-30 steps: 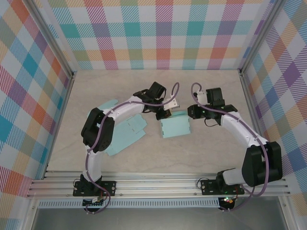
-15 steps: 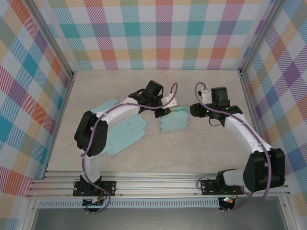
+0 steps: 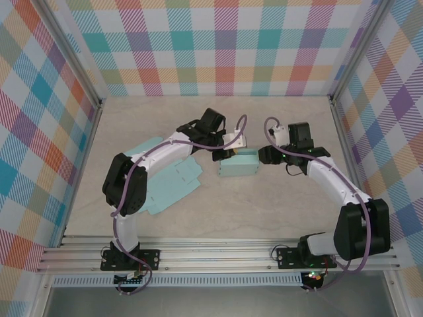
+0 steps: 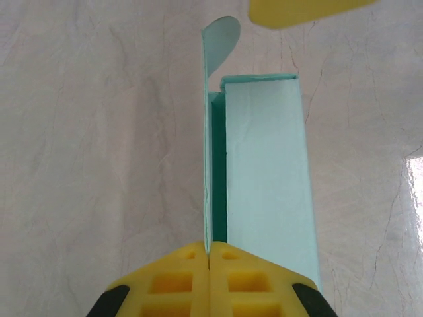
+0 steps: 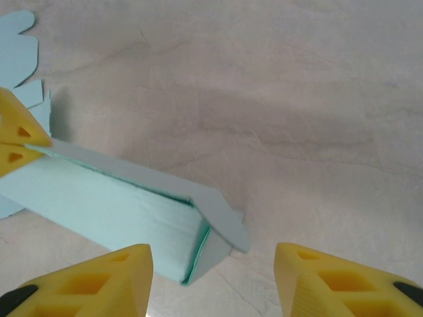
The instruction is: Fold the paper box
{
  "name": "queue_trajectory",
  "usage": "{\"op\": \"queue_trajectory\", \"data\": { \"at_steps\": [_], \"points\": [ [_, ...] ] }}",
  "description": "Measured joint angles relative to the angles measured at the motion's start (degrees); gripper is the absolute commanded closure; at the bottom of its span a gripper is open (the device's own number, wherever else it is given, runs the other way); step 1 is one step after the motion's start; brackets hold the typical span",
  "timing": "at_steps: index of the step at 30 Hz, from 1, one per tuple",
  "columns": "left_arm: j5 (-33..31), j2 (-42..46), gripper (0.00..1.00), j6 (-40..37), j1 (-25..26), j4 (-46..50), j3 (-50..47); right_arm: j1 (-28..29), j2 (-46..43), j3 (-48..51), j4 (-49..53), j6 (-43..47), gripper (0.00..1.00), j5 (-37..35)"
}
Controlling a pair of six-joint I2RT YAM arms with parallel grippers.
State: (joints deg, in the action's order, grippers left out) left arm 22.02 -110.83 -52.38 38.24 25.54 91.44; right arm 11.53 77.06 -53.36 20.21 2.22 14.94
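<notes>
Lying mid-table in the top view: pale teal paper box, long side running left to right, set between the two arms. Printing on its faces too small to make out from above; plain teal in both wrist views.

Left gripper at the box's far-left corner, clenched. From the left wrist, yellow pads pressed flat together on a thin upright flap of the box, the flap's rounded tip standing up at the far end. Lower part of the pads cut off by the frame edge.

Right gripper just beside the box's right end, released – in the right wrist view, jaws wide apart and gripping nothing, fingertips short of the box and apart from it. Right end of the box open there, a slanted panel hanging over the mouth; inside in shadow, contents impossible to tell.

To the left of the box, flat paper sheets of the same teal – partly hidden under the left arm, overlapping, exact count unclear.
</notes>
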Motion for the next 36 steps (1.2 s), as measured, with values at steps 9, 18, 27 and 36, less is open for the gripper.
{"op": "queue_trajectory", "data": {
  "at_steps": [9, 18, 27, 36],
  "points": [
    [1.1, -0.1, 1.0, -1.0, 0.1, 2.0, 1.7, 0.0, -3.0, 2.9, -1.3, 0.0, 0.46, 0.0],
    [1.9, -0.5, 1.0, -1.3, 0.2, 3.5, 3.3, 0.0, 0.0, 2.4, -1.4, 0.0, 0.53, -0.8],
    [2.0, -2.3, 1.0, -1.5, 0.2, 4.5, 4.3, 0.1, 2.0, 0.0, -1.6, -0.2, 0.65, 2.3],
    [2.0, -2.5, 1.0, -1.5, 0.2, 4.6, 4.4, 0.1, 2.4, -0.2, -2.1, -0.9, 0.64, 2.5]
  ]
}}
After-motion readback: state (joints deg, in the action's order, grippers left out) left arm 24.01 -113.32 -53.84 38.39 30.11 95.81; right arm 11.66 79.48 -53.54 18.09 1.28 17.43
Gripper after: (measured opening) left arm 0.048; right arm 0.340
